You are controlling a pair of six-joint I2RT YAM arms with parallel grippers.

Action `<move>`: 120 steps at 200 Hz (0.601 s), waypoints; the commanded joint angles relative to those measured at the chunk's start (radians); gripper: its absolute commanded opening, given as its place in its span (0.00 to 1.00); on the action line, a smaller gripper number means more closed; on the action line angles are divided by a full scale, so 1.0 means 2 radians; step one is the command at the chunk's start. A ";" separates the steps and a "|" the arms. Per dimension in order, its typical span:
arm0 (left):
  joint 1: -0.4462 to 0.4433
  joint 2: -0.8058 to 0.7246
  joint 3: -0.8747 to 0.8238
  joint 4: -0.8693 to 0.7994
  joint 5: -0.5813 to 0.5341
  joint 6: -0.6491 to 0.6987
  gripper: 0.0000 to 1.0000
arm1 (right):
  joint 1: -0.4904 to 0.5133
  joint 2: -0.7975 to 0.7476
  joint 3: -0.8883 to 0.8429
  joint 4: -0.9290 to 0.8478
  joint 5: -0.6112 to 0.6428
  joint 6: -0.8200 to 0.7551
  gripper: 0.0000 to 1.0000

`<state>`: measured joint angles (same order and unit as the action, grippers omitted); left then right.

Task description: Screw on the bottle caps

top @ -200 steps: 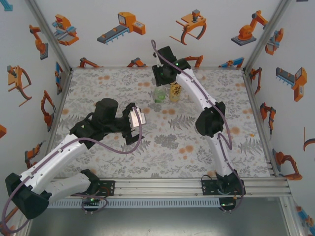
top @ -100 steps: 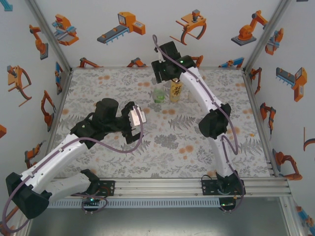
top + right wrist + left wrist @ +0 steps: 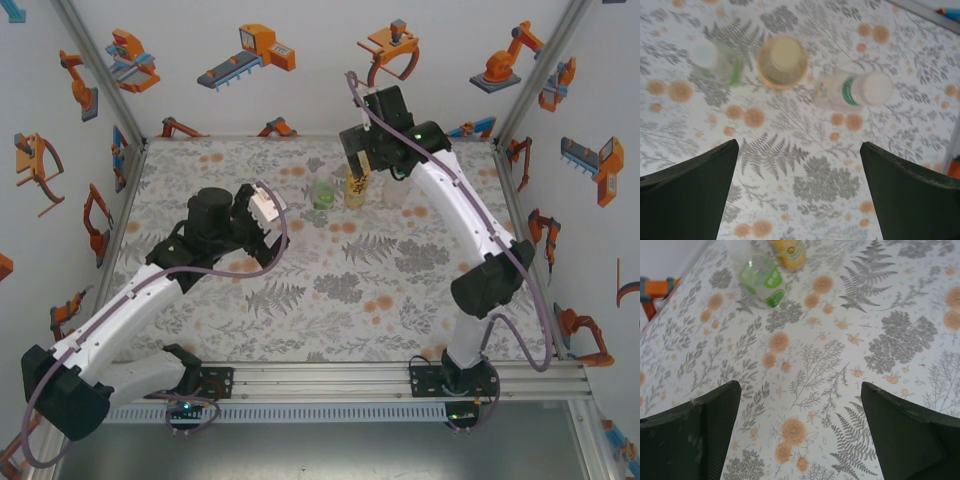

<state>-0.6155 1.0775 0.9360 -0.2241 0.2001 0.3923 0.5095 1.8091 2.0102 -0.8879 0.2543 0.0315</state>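
Three bottles stand in a row at the back of the table: a green-tinted one (image 3: 323, 194) (image 3: 720, 65), a yellow one (image 3: 356, 185) (image 3: 782, 61) and a clear one with a white-green label (image 3: 393, 190) (image 3: 840, 91). From above, a white cap (image 3: 704, 52) tops the green bottle, a pale cap (image 3: 783, 54) the yellow one, and a white cap (image 3: 876, 87) the clear one. My right gripper (image 3: 360, 158) (image 3: 799, 145) hangs open above the row, holding nothing. My left gripper (image 3: 268, 208) (image 3: 801, 390) is open over the cloth, short of the green bottle (image 3: 762, 277) and yellow bottle (image 3: 788, 251).
The floral cloth (image 3: 330, 290) covers the whole table. White walls with orange robot prints close in the back and both sides, with metal frame posts (image 3: 520, 90) at the corners. The right arm's elbow (image 3: 490, 285) stands over the right half.
My right gripper has opened wide and lifted up and to the right, off the bottles. The left arm has shifted slightly toward the back, its gripper staying open.
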 commanded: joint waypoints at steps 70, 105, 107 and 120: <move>0.060 0.027 -0.126 0.159 -0.236 -0.101 0.97 | -0.109 -0.236 -0.419 0.235 0.049 0.015 0.99; 0.099 0.047 -0.171 0.213 -0.268 -0.121 0.97 | -0.184 -0.263 -0.566 0.356 0.048 0.032 0.99; 0.102 0.047 -0.175 0.218 -0.268 -0.122 0.97 | -0.187 -0.264 -0.574 0.365 0.046 0.030 0.99; 0.121 0.047 -0.197 0.247 -0.262 -0.123 0.97 | -0.208 -0.271 -0.634 0.443 0.037 0.022 0.99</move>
<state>-0.4282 1.1717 0.6014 0.1162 -0.2760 0.1921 0.1585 1.3025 0.9058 -0.3115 0.3332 0.0643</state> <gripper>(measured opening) 0.973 0.992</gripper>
